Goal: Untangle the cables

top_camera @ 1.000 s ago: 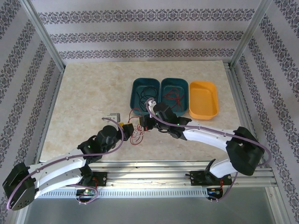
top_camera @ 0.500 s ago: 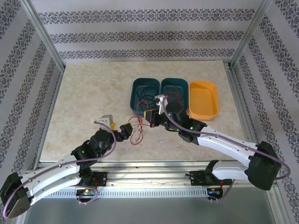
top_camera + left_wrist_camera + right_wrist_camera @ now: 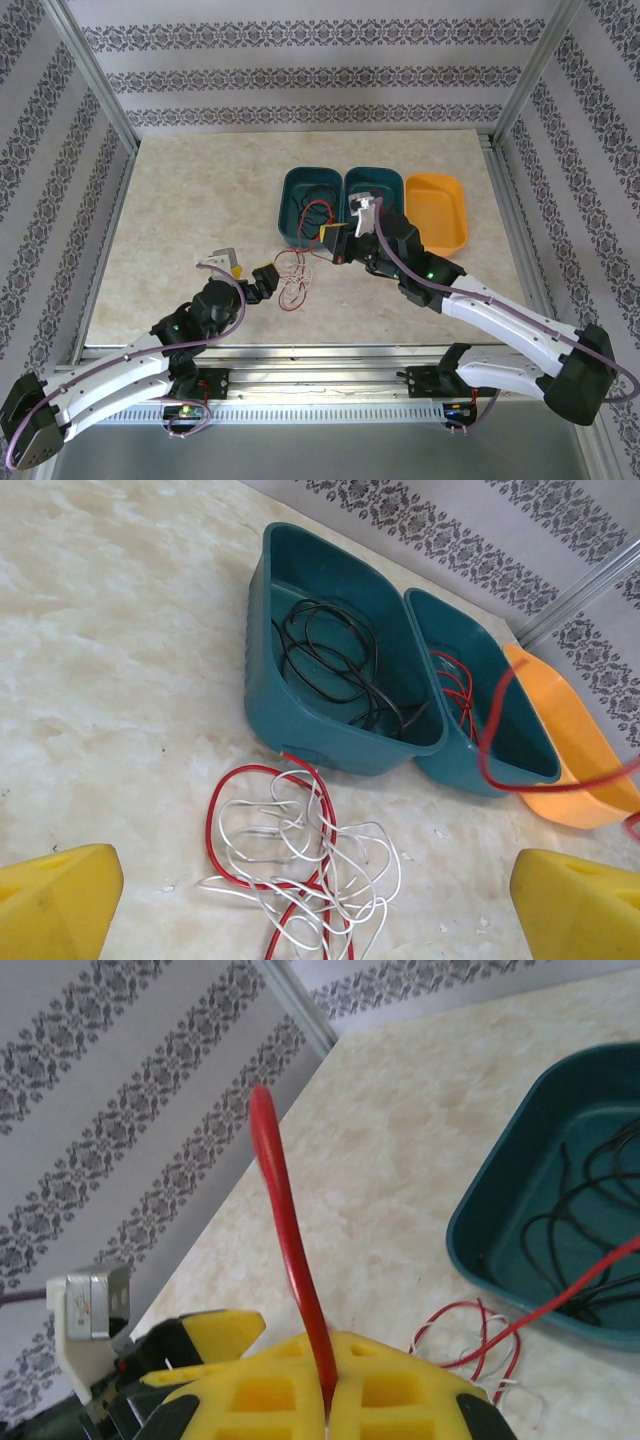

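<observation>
We see the R gripper (image 3: 328, 1405) clamped on a red cable (image 3: 285, 1230), raised off the table (image 3: 100, 680) — the red/white tangle (image 3: 300, 870) lies there in front of the L bin (image 3: 310, 735). L gripper (image 3: 262, 282) is spread wide just short of it; black cable (image 3: 330, 665) coiled in L bin, more red in mid bin (image 3: 455, 770)

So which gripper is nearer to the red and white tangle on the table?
Left. The left gripper sits open beside the tangle; the right gripper is farther, by the teal bins, gripping a red cable.
</observation>
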### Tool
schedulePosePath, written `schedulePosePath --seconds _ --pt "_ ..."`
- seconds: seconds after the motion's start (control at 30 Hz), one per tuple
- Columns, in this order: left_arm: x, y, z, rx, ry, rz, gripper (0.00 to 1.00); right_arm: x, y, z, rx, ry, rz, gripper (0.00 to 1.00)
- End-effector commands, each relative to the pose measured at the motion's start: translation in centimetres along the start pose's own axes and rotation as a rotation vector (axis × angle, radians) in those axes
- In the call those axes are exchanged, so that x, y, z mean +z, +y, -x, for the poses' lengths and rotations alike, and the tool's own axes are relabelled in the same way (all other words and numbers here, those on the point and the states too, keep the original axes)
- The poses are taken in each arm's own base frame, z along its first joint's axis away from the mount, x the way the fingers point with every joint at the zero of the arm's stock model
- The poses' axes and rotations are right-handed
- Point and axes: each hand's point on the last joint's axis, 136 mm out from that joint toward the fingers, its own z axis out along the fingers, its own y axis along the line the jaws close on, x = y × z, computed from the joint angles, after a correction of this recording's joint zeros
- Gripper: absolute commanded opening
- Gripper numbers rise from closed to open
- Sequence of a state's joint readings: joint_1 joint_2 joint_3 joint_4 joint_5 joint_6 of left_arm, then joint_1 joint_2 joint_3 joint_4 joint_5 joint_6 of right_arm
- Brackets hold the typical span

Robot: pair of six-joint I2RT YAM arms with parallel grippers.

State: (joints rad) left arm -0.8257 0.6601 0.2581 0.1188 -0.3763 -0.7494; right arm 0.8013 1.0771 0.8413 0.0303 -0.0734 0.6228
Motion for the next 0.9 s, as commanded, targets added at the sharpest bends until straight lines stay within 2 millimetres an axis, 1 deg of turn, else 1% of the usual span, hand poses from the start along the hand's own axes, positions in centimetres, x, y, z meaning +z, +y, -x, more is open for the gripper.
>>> schedulePosePath --seconds 0.0,0.07,0.17,0.3,0.4,0.6,0.7,0.87 --pt "0.0 0.0 0.0 -0.004 0.003 0.016 0.99 -1.6 -0.8 2.7 -0.009 -0.061 -0.074 0.0" --pt "0.0 0.0 -0.1 -0.005 0.007 0.016 0.99 -2.2 -1.6 3.2 0.0 -0.069 -0.11 0.0" --pt "0.2 0.1 -0.3 -0.002 0.014 0.021 0.99 -3.1 -3.4 4.0 0.023 -0.078 -0.193 0.0" --pt "0.2 0.0 -0.3 -0.001 0.019 0.021 0.99 -4.2 -6.6 5.0 0.081 -0.086 -0.317 0.0" --pt "0.3 -0.1 -0.3 -0.003 0.019 0.019 0.99 -4.7 -8.7 5.7 0.131 -0.094 -0.366 0.0" --pt "0.4 0.0 -0.6 -0.006 0.029 0.019 0.99 -4.4 -11.8 7.0 0.188 -0.092 -0.424 0.0" --pt "0.4 0.0 -0.7 -0.01 0.027 0.017 0.99 -3.7 -12.9 7.0 0.212 -0.077 -0.437 0.0" --pt "0.4 -0.1 -0.7 -0.009 0.031 0.013 0.99 -3.0 -14.2 6.9 0.227 -0.071 -0.465 0.0"
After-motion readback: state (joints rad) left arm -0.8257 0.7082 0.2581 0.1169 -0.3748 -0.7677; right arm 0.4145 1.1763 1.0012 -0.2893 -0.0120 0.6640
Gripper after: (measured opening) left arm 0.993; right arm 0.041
